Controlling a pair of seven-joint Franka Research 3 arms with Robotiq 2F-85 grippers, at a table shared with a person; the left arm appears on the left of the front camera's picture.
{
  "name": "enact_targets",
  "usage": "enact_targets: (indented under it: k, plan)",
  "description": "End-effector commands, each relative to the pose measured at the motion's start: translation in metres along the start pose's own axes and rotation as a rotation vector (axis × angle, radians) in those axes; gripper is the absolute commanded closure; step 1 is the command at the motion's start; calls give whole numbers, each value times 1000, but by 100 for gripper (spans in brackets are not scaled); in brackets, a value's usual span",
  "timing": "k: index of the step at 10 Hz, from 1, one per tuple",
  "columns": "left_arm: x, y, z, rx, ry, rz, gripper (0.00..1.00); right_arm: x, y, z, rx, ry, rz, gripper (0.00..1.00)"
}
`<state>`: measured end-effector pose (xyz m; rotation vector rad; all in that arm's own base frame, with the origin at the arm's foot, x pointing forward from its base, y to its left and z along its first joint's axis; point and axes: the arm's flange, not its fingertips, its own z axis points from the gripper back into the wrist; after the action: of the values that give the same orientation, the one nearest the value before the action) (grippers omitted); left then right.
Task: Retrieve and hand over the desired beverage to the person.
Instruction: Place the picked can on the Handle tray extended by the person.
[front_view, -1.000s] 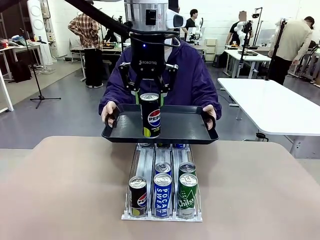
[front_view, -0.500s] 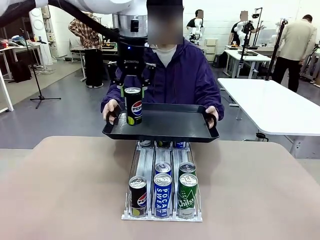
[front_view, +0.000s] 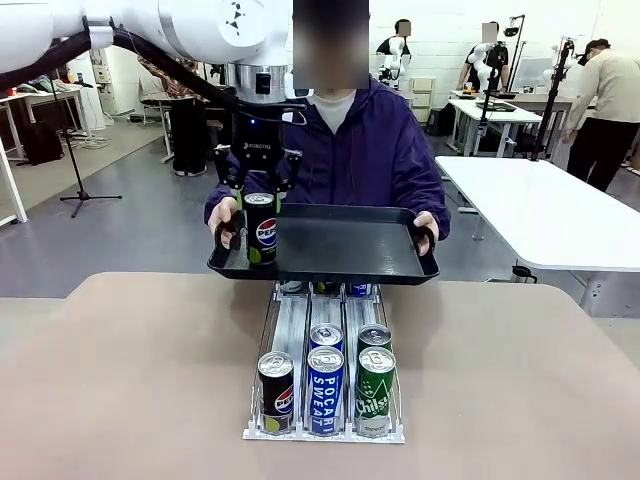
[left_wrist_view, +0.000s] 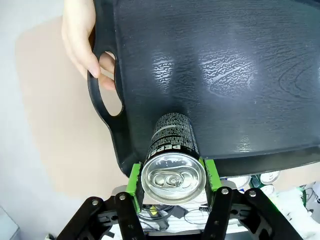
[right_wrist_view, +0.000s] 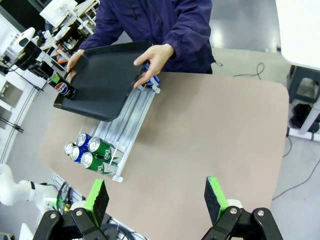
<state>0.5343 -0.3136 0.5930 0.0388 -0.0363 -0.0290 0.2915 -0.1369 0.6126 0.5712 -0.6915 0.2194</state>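
Note:
My left gripper (front_view: 261, 203) is shut on a black Pepsi can (front_view: 264, 235), gripping it near the top with the can upright. The can hangs low over the left end of a black tray (front_view: 350, 245) that the person (front_view: 375, 150) in a purple hooded jacket holds by both handles. Looking down in the left wrist view, the can (left_wrist_view: 172, 150) sits between my left gripper's (left_wrist_view: 172, 176) green pads (left_wrist_view: 134, 176), above the tray's (left_wrist_view: 225, 60) near corner, beside the person's hand (left_wrist_view: 80, 40). I cannot tell whether the can touches the tray. My right gripper (right_wrist_view: 156, 199) stands open high above the table.
A metal can rack (front_view: 323, 380) lies on the tan table (front_view: 130, 380) below the tray, with Pepsi, Pocari Sweat and green Chilsung cans at its front. White tables (front_view: 540, 210) stand to the right, and other people are far behind.
My left gripper has carried the Pepsi can leftward and away from me, from the tray's middle to its left end. The person's tray has stayed almost still.

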Motion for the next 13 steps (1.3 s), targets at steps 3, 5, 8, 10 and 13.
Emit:
enact_targets:
  k: [3,5,8,10,13]
  plan:
    - [3,1,-1,-7,-16,-17,34,2,-2,-1,33,-12,11,0]
    - [2,1,0,-11,-17,-28,0,2,-2,-1,33,-12,11,0]
    - [1,3,2,-13,-20,-34,0,2,-2,-1,33,-12,11,0]
    - [-2,2,5,-15,-22,-38,0,2,-2,-1,33,-12,11,0]
    - [-74,3,34,-38,-75,-189,0,2,-2,-1,33,-12,11,0]
